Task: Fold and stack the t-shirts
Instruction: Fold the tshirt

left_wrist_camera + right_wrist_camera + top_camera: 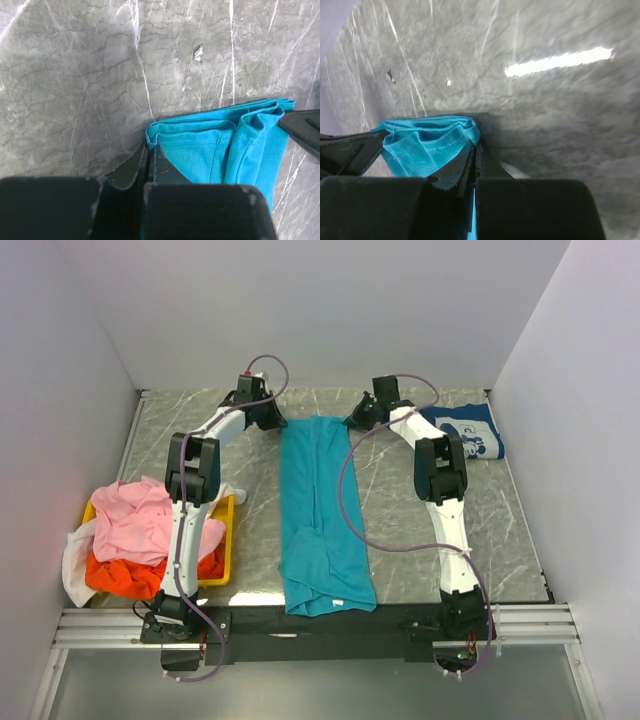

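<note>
Teal t-shirt (320,510) lying lengthwise, far corners clamped by left gripper (274,421), right gripper (356,421)

Tabletop (400,530) is grey marble-look w/ thin white veins; black strip (330,618) along the near edge. Plain pale walls box it in on 3 sides: back wall (320,310), left wall (50,420), right wall (590,420), all whitish w/ a faint lilac tint. Silver alu rails (100,625) run across the front, just below the tabletop edge; grey floor (320,685) beyond them. Light even, shadows soft. Right wrist view: long bright glare streak (557,61) on the surface. Left wrist view: small pale fleck (199,53) on the top, can't tell what.
</note>
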Motion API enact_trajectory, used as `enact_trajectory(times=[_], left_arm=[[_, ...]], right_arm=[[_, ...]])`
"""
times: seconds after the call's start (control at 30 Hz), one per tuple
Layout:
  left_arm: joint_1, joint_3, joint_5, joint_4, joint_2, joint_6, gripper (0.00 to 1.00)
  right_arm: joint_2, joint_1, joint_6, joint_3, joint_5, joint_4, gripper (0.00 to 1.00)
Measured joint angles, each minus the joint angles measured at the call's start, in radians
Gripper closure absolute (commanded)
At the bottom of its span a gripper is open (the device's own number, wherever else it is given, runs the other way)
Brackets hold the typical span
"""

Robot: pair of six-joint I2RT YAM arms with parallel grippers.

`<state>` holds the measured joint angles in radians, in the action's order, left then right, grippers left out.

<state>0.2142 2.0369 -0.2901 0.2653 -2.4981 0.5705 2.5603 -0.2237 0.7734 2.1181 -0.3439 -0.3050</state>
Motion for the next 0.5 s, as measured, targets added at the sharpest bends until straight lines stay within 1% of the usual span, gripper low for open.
enact_trajectory(times=[0.23, 0.5], left_arm=[[-0.005, 0.06, -0.071, -0.029, -0.047, -0.001, 1.0], [-0.01, 0.061, -0.151, -0.101, -0.052, -0.001, 1.0]], right_arm=[[0.0, 0.015, 0.001, 0.03, -0.014, 0.0, 1.0], [0.0, 0.019, 0.02, 0.04, -0.077, 0.055, 1.0]])
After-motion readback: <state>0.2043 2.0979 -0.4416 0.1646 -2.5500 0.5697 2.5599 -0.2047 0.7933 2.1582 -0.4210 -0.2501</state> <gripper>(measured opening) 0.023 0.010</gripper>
